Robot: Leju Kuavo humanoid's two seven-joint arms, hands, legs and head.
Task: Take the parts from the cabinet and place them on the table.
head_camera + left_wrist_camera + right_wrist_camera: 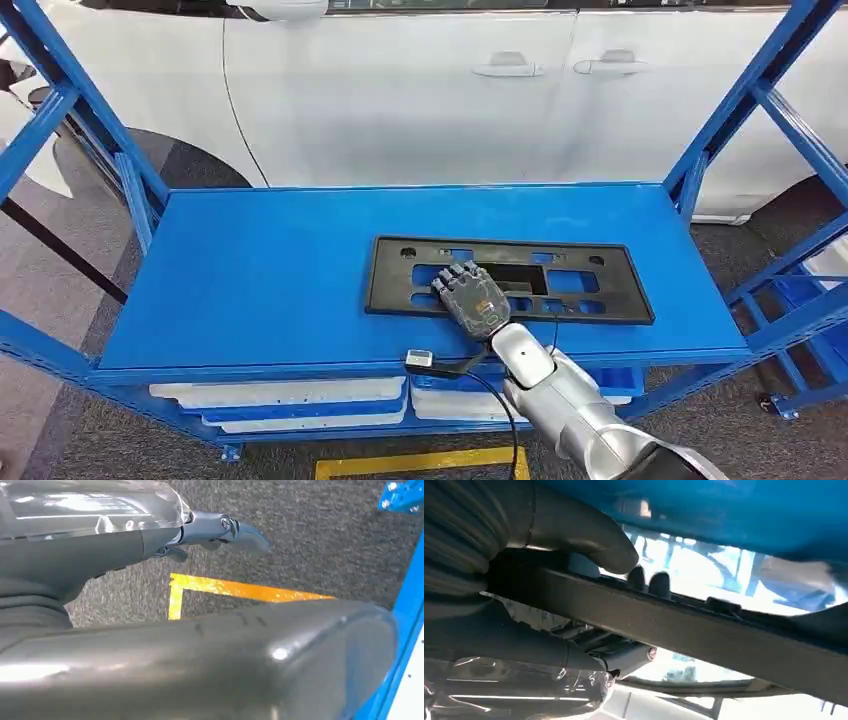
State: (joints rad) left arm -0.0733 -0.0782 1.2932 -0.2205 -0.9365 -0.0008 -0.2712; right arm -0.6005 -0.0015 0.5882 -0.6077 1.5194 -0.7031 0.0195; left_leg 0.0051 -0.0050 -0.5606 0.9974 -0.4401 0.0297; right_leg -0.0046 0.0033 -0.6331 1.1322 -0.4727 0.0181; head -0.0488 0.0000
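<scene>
A flat black plastic frame with several cut-outs [560, 282] lies on the blue top shelf [260, 280] of the cabinet, right of centre. My right hand [472, 298] lies over its near long edge, left of the frame's middle. In the right wrist view the thumb [589, 535] presses one face of the frame's edge [704, 625] and dark fingertips [659, 584] show on the other face, so the hand grips it. My left hand [100, 555] hangs over grey carpet, holding nothing, its dark fingers [235, 530] stretched away from the thumb.
A white car [400, 90] stands close behind the cabinet. Blue slanted uprights [735, 100] flank the shelf at both ends. White trays [300, 400] sit on the lower shelf. A small device with a cable, mounted on my right wrist, juts out over the shelf's front lip. Yellow tape [240, 589] marks the floor.
</scene>
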